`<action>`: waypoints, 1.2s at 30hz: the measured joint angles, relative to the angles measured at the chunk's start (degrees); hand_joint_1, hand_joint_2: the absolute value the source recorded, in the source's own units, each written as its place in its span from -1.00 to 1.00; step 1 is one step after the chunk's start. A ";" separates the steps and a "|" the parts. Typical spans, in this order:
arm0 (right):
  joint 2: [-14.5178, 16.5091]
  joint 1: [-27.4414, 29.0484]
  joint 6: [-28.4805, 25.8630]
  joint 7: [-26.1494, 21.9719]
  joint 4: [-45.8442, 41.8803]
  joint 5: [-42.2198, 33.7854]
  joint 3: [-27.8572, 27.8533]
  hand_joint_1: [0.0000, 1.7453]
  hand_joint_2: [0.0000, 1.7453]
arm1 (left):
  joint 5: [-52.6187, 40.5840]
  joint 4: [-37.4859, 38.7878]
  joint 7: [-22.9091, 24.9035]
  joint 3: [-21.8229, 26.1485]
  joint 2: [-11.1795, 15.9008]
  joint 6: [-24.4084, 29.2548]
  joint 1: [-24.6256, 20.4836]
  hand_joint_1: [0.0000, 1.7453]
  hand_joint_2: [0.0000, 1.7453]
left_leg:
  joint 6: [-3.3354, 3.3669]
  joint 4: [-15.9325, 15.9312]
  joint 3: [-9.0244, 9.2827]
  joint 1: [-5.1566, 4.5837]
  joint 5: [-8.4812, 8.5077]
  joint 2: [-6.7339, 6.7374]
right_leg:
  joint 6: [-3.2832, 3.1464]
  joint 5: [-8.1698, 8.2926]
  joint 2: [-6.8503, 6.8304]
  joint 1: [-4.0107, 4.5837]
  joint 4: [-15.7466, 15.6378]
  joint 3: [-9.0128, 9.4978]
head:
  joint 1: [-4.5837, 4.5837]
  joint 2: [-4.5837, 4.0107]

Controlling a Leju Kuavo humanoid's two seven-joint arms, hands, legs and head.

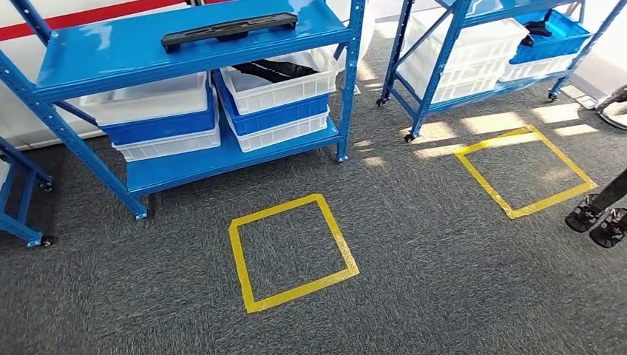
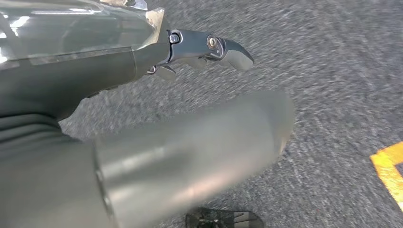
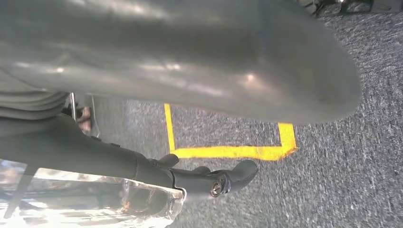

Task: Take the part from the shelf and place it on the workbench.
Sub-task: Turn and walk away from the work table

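A long black part point(image 1: 229, 31) lies flat on the upper board of the blue shelf point(image 1: 222, 159) ahead of me on the left. Below it, a second black part point(image 1: 275, 70) lies in a white bin point(image 1: 277, 92). My left hand point(image 2: 95, 76) hangs over grey carpet, its dark fingers point(image 2: 209, 47) stretched out apart from the thick thumb, with nothing in it. My right hand point(image 3: 85, 147) hangs the same way over the carpet. Its fingers point(image 3: 214, 180) are spread from the thumb, and it holds nothing.
Stacked white and blue bins point(image 1: 159, 122) fill the shelf's lower level. A second blue shelf on castors point(image 1: 473, 59) stands at the right. Two yellow tape squares point(image 1: 292, 251) point(image 1: 525, 170) mark the carpet. A pair of black feet is at the right edge.
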 joint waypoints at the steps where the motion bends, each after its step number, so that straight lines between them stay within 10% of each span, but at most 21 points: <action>1: -0.02 0.05 0.00 0.00 0.00 0.00 0.00 -1.00 -1.00 | 0.00 0.01 0.02 0.00 -0.05 -0.01 0.07 -1.00 1.00 | -0.18 0.10 0.01 0.10 -0.03 -0.77 | 0.69 1.25 0.14 -0.21 -2.03 0.84 | 0.01 0.00; 4: -0.02 0.01 0.00 -0.01 0.01 0.02 0.02 -1.00 -1.00 | 0.00 -0.01 0.04 0.01 -0.10 0.00 0.16 -1.00 1.00 | -1.31 1.13 -0.23 0.22 -0.57 -2.85 | 2.01 5.57 2.36 -0.87 -12.60 5.58 | 0.09 0.00; 8: 0.03 -0.14 0.00 0.00 0.02 0.04 0.13 -1.00 -1.00 | -0.01 0.00 0.02 0.01 -0.05 0.04 0.34 -1.00 1.00 | -2.38 1.75 -0.77 0.32 -0.91 -3.94 | 0.18 6.04 1.96 -0.73 -14.47 6.79 | 0.09 0.00; 12: 0.02 -0.21 0.05 0.00 0.00 0.04 0.28 -1.00 -1.00 | -0.04 -0.01 -0.03 0.00 -0.03 0.06 0.37 -1.00 1.00 | -3.24 10.26 -4.87 0.39 -5.45 1.14 | -0.86 6.02 -0.08 -0.60 -14.58 7.17 | -0.51 0.00; 15: -0.03 0.08 0.31 0.01 0.01 0.04 0.28 -1.00 -1.00 | -0.06 -0.01 -0.11 0.00 -0.10 0.04 0.32 -1.00 1.00 | -3.25 18.09 -9.38 0.50 -7.74 2.43 | -1.43 5.59 -2.24 -0.21 -14.57 7.36 | -0.64 0.00; 19: 0.00 -0.12 0.37 0.02 0.02 0.04 0.31 -1.00 -1.00 | -0.20 -0.02 -0.14 0.00 -0.07 0.03 0.25 -1.00 1.00 | -1.60 6.41 -3.76 -0.10 -1.48 5.23 | -1.52 4.80 -4.60 0.32 -14.67 8.17 | -0.56 0.00; 21: 0.04 -0.23 0.37 0.02 0.02 0.04 0.31 -1.00 -1.00 | -0.27 -0.03 -0.17 -0.01 -0.05 0.02 0.04 -1.00 1.00 | -1.00 2.92 -1.99 -0.68 -0.96 6.62 | -1.11 4.39 -5.58 0.40 -14.84 8.36 | -0.50 0.00; 24: 0.05 -0.57 0.39 0.04 0.02 0.04 0.35 -1.00 -1.00 | -0.33 -0.03 -0.19 -0.01 0.05 0.01 0.04 -1.00 1.00 | -0.54 1.89 -1.53 -0.84 -0.75 5.00 | -0.22 4.11 -6.62 0.44 -15.47 9.32 | -0.58 0.00; 26: 0.05 -0.66 0.41 0.01 0.02 0.04 0.38 -1.00 -1.00 | -0.33 -0.03 -0.20 0.00 -0.01 0.01 0.04 -1.00 1.00 | -0.10 0.44 -0.58 -0.38 0.04 3.65 | 0.03 3.06 -4.03 0.49 -13.54 8.82 | -0.52 0.00; 28: -0.06 -0.46 0.45 -0.04 0.02 0.03 0.39 -1.00 -1.00 | -0.33 -0.03 -0.22 0.00 -0.11 0.01 -0.21 -1.00 1.00 | 0.14 -0.17 -0.16 -0.12 0.37 2.18 | -0.19 0.40 -0.78 0.33 -6.79 5.27 | -0.34 0.00; 31: -0.31 -0.12 0.51 -0.07 0.02 0.02 0.39 -1.00 -1.00 | -0.33 -0.03 -0.24 0.00 -0.18 0.01 -0.31 -1.00 1.00 | 0.09 -0.11 -0.10 -0.12 0.25 -0.40 | 0.43 -0.73 0.09 0.21 0.03 0.46 | -0.22 0.00; 34: -0.41 -0.18 0.53 -0.11 0.02 0.03 0.39 -1.00 -1.00 | -0.33 -0.03 -0.26 0.00 -0.29 0.01 -0.23 -1.00 1.00 | -0.39 0.17 0.15 -0.08 -0.04 -2.79 | 1.95 4.81 1.68 -0.22 -9.75 3.66 | -0.16 0.00; 36: -0.40 -0.25 0.55 -0.20 0.02 0.04 0.39 -1.00 -1.00 | -0.34 -0.03 -0.27 0.00 -0.32 0.01 -0.22 -1.00 1.00 | -1.01 0.56 0.09 -0.25 -0.42 -3.97 | 1.53 7.02 3.09 -0.28 -15.05 5.80 | -0.08 0.00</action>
